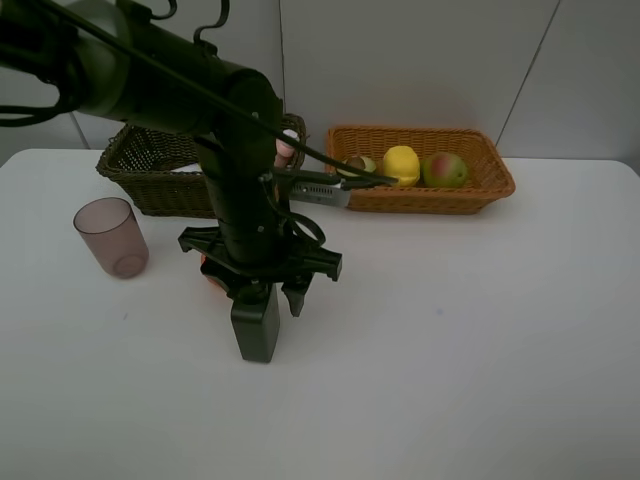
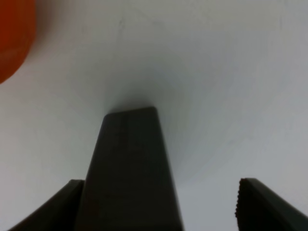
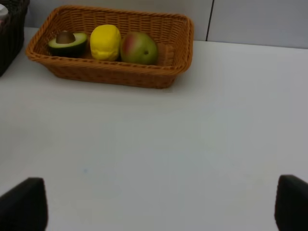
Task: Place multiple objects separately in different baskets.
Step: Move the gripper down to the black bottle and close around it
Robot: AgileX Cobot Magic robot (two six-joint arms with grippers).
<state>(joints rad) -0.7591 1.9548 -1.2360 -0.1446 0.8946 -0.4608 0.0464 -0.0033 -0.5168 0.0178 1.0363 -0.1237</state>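
Three fruits fill the orange-tan basket by the table's far edge; left gripper points down, jaws wide, astride the black pump bottle.

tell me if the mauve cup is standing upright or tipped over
Upright. The mauve cup stands on its base on the white table with its open rim facing up. It looks empty.

Tan basket holds avocado, lemon, round red-green fruit.
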